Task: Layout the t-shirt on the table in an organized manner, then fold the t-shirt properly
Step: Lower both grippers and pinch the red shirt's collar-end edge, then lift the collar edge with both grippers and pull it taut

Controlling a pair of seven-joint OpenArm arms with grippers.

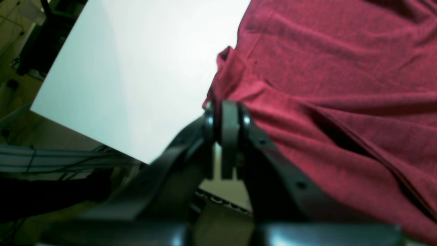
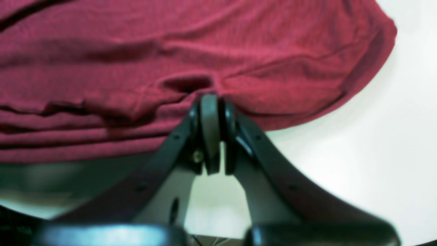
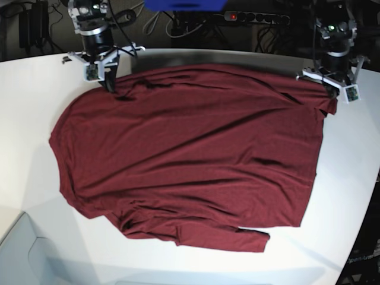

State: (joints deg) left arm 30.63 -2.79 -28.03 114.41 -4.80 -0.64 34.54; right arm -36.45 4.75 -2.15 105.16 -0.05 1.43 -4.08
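Note:
The maroon t-shirt (image 3: 190, 154) lies spread over the white table (image 3: 35, 89), wrinkled, with a sleeve bunched near the front edge. On the base view's left, my right gripper (image 3: 110, 83) is at the shirt's far corner. The right wrist view shows this gripper (image 2: 211, 99) shut on a pinch of the t-shirt (image 2: 136, 51) at its hem. My left gripper (image 3: 329, 95) is on the base view's right, at the other far corner. In the left wrist view this gripper (image 1: 225, 112) is shut on the bunched edge of the t-shirt (image 1: 341, 85), beside bare table (image 1: 136, 68).
A power strip (image 3: 255, 18) and cables lie behind the table's far edge, and a blue object (image 3: 184, 5) shows at the top. The table's edge curves down the right side (image 3: 359, 225). A pale grey surface (image 3: 18, 255) sits at the bottom left.

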